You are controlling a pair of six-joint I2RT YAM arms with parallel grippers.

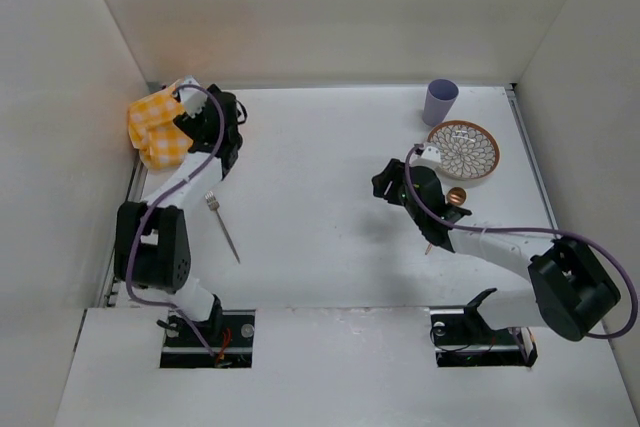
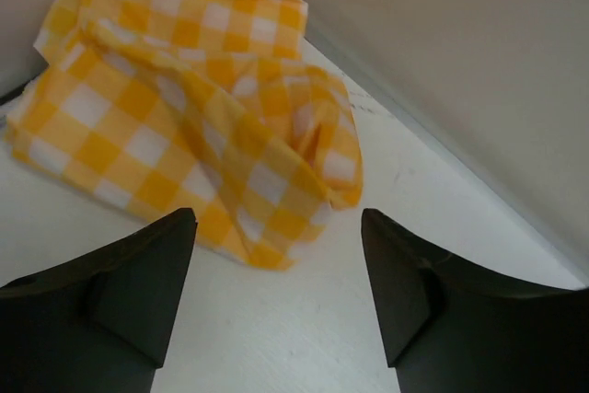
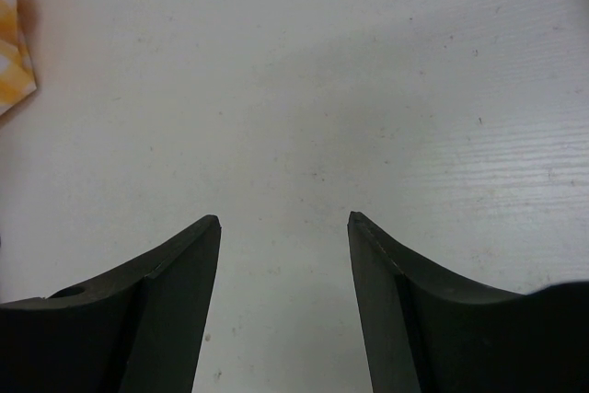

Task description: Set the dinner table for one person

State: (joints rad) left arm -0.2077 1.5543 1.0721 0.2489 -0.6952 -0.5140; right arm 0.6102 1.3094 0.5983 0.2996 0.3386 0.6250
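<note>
The dinner table (image 1: pixel 320 207) is a large matte white surface. A crumpled yellow-and-white checked cloth (image 1: pixel 157 127) lies in its far left corner. My left gripper (image 1: pixel 188 119) hovers right at the cloth's edge; in the left wrist view it (image 2: pixel 276 223) is open and empty, with the cloth (image 2: pixel 184 98) just beyond the fingertips. My right gripper (image 1: pixel 381 185) is open and empty over bare table (image 3: pixel 322 89) right of centre. A patterned plate (image 1: pixel 463 149), a purple cup (image 1: pixel 439 101), a fork (image 1: pixel 222 225) and a spoon (image 1: pixel 456 196) lie on the table.
White walls close the table in at the back and on both sides. The spoon lies partly under my right arm, its handle pointing toward the near edge. A corner of the cloth (image 3: pixel 11 52) shows at the left edge of the right wrist view.
</note>
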